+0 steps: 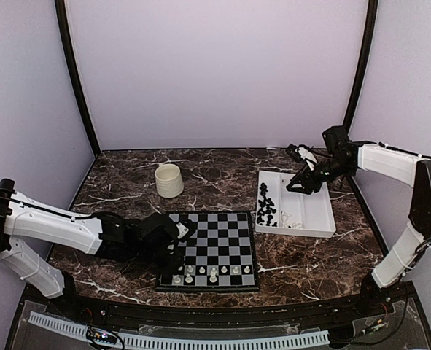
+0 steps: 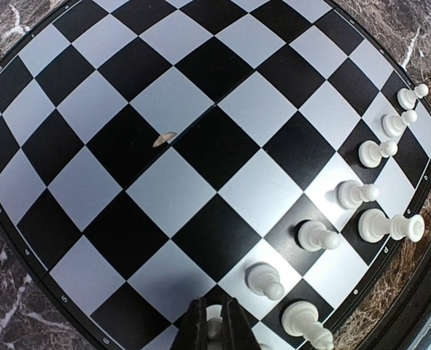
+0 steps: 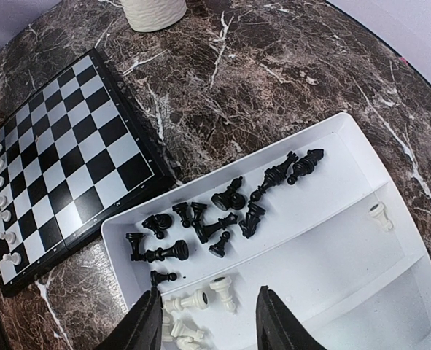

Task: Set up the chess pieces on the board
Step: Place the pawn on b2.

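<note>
Marbled table (image 1: 222, 182), top view: left gripper (image 1: 177, 257) low over the board's (image 1: 226, 232) near-left corner, right gripper (image 1: 304, 184) above the tray (image 1: 317, 215).
Left wrist: fingers together, a white piece (image 2: 214, 326) between the tips, grip unclear.
Right wrist: fingers apart over white pieces (image 3: 200, 299), black pieces (image 3: 215, 211) beyond.

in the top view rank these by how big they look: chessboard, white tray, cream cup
1. chessboard, largest
2. white tray, somewhat smaller, though it lies farther from the camera
3. cream cup, clearly smallest
</note>
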